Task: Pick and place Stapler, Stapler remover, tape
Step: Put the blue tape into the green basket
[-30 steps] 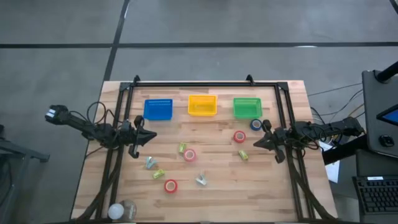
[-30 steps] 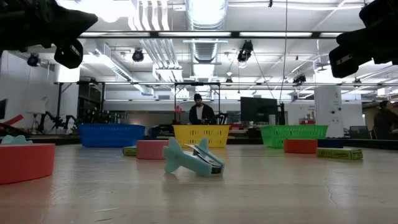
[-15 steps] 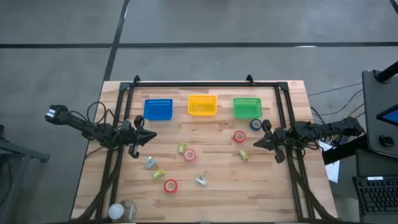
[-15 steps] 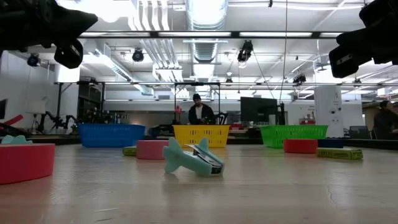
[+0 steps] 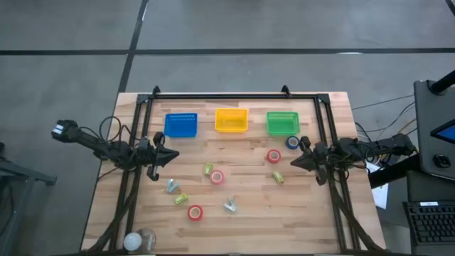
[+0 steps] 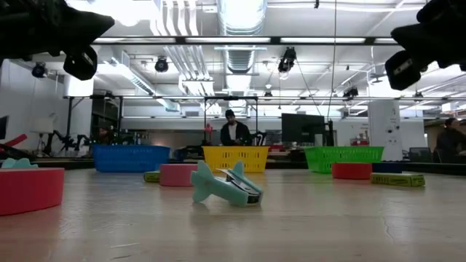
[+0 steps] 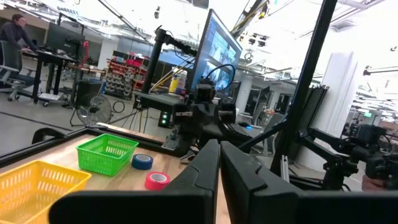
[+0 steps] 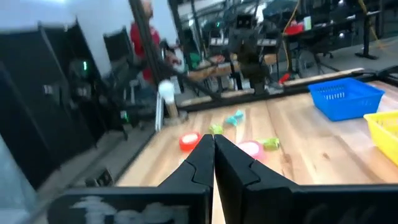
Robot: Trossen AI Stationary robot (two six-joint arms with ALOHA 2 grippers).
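Note:
My left gripper [image 5: 173, 154] hovers shut above the table's left side, and my right gripper [image 5: 291, 164] hovers shut above the right side; they point at each other. Three red tape rolls lie flat on the wood [image 5: 217, 177] [image 5: 274, 156] [image 5: 195, 212]. Yellow-green staplers [image 5: 208, 169] [image 5: 278, 177] [image 5: 181, 198] and teal staple removers [image 5: 171, 186] [image 5: 229, 205] lie between them. The near remover [image 6: 226, 185] rests on its side in the low view. The left wrist view shows a red roll [image 7: 157, 180]; the right wrist view shows another [image 8: 189, 141].
Blue [image 5: 180, 124], yellow [image 5: 231, 119] and green [image 5: 282, 122] trays stand in a row near the far edge. A blue tape roll [image 5: 293, 142] lies by the green tray. A pale round object [image 5: 138, 240] sits at the near left corner. A person stands behind the table [image 6: 234, 131].
My right arm has shifted a little, as its outline in the low view shows; its gripper stays shut. Nothing on the table has moved.

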